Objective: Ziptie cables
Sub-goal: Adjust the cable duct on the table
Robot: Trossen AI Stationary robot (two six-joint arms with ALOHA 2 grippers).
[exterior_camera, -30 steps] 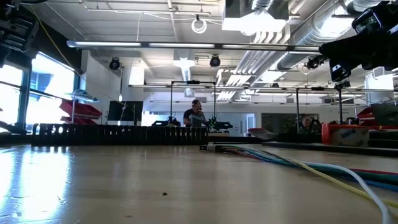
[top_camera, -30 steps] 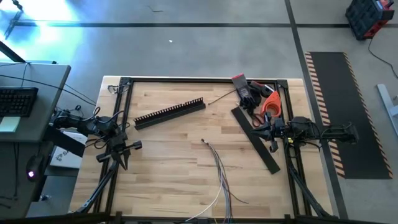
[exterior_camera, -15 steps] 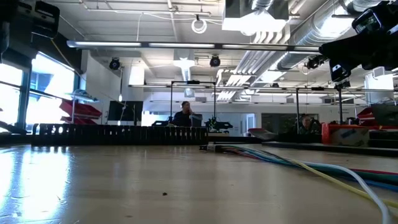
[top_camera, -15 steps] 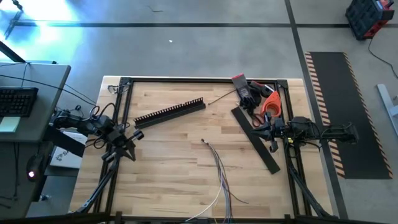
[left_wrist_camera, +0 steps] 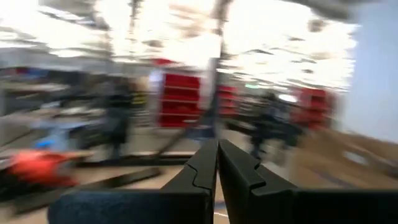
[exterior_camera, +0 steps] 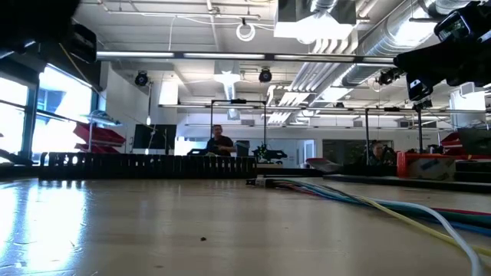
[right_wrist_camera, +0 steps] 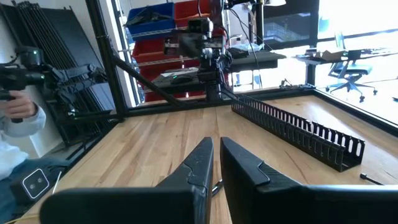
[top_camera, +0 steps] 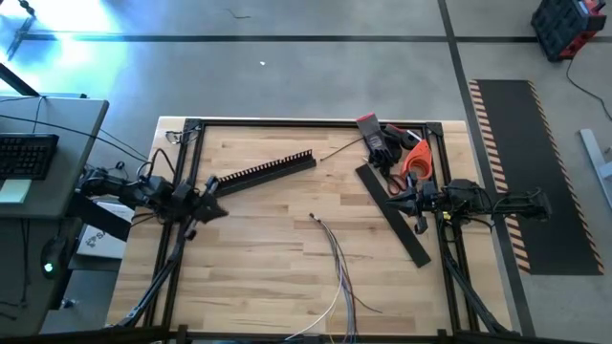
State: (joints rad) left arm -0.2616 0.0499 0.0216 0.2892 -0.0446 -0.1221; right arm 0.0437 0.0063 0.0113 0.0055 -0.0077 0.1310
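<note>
My left end effector (top_camera: 212,199) hangs over the left edge of the surface (top_camera: 258,239), just beside the near end of the black slotted duct (top_camera: 260,173). Its fingers (left_wrist_camera: 239,177) are pressed together with only a thin seam between them, and nothing sits in that seam. My right end effector (top_camera: 419,212) waits at the right edge of the surface, over the flat black strip (top_camera: 394,216); its fingers (right_wrist_camera: 249,168) are likewise drawn together and hold nothing.

The cables (top_camera: 337,260) lie on the wood near the front edge, around the middle of the surface, well apart from both of my end effectors. The thin wires meet in a tight end that points toward the centre of the surface and fan out as they run to the front edge. From table height the coloured strands (exterior_camera: 383,205) trail across the wood toward the camera.

In the back right corner lies a heap of tools, among them an orange one (top_camera: 416,159). In the room beyond the surface a person (exterior_camera: 219,141) shows, and a sleeve and hand (right_wrist_camera: 17,115) holding a dark device appear past the front edge.
</note>
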